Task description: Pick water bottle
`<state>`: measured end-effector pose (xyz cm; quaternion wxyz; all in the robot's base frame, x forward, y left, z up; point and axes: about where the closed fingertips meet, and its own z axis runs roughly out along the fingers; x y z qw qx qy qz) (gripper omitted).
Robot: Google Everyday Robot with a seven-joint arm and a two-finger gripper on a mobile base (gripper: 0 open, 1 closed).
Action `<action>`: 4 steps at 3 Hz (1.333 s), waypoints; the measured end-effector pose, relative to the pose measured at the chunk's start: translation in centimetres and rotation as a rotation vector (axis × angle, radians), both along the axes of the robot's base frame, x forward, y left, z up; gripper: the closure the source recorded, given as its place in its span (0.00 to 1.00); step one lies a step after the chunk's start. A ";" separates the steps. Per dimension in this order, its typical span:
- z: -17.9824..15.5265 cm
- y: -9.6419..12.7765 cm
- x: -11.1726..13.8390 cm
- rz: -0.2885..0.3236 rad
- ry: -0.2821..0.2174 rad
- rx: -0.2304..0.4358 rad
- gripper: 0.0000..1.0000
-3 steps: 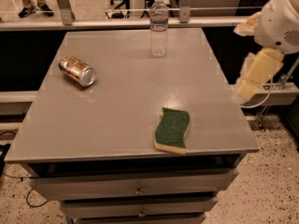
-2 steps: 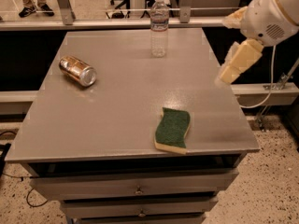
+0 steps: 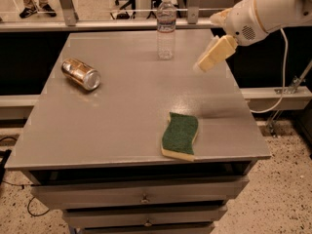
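The water bottle [image 3: 165, 27] is a small clear plastic bottle with a white cap and a pale label band. It stands upright near the far edge of the grey table [image 3: 126, 111]. My gripper [image 3: 210, 57] hangs above the table's right side, to the right of the bottle and a little nearer than it, apart from it. The white arm reaches in from the upper right.
A gold-brown metal can [image 3: 81, 73] lies on its side at the table's left. A green and yellow sponge [image 3: 180, 135] lies near the front edge. Drawers sit under the tabletop. A rail and glass partition run behind the table.
My gripper has moved left and away from me, from beyond the table's right edge to over the tabletop, closer to the bottle. The bottle, can and sponge have not moved.
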<state>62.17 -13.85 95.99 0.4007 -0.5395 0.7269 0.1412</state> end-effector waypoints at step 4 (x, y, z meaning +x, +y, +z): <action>-0.8 5.3 8.9 -0.081 -0.117 0.277 0.00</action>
